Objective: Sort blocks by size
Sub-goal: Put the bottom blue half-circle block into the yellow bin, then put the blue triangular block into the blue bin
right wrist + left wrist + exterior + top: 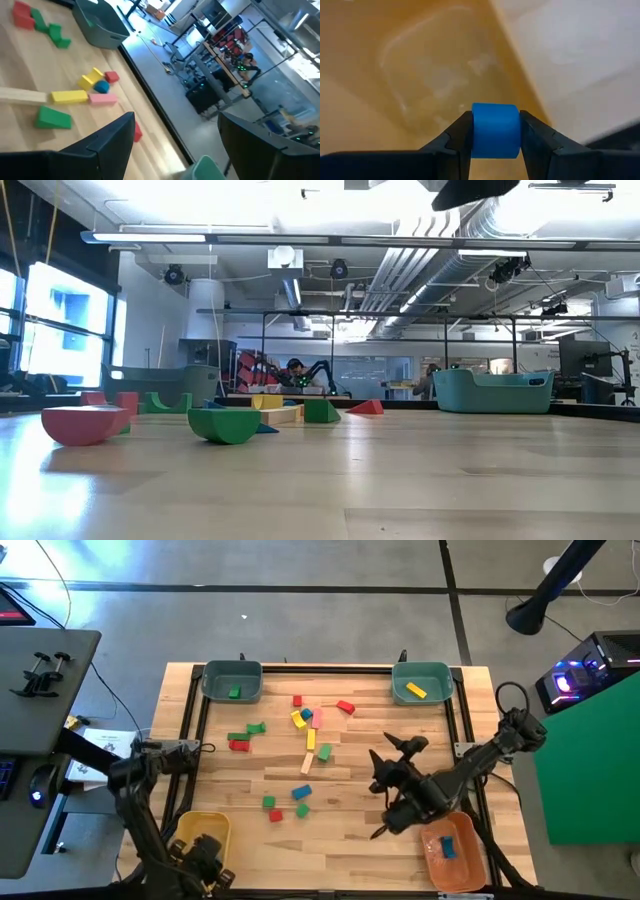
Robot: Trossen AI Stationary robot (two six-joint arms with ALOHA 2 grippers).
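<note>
The left gripper (pixel 495 132) hung over the yellow bin (pixel 192 830) at the table's near left corner, its jaws clamped on a small blue block (pixel 495 130). The right gripper (pixel 175 145) was moving with jaws wide apart and empty, above the table (pixel 350 830) beside the orange bin (pixel 470 860) (which held a blue piece). Most blocks (pixel 310 730) lay scattered mid-table between the two teal bins (pixel 232 668).
</note>
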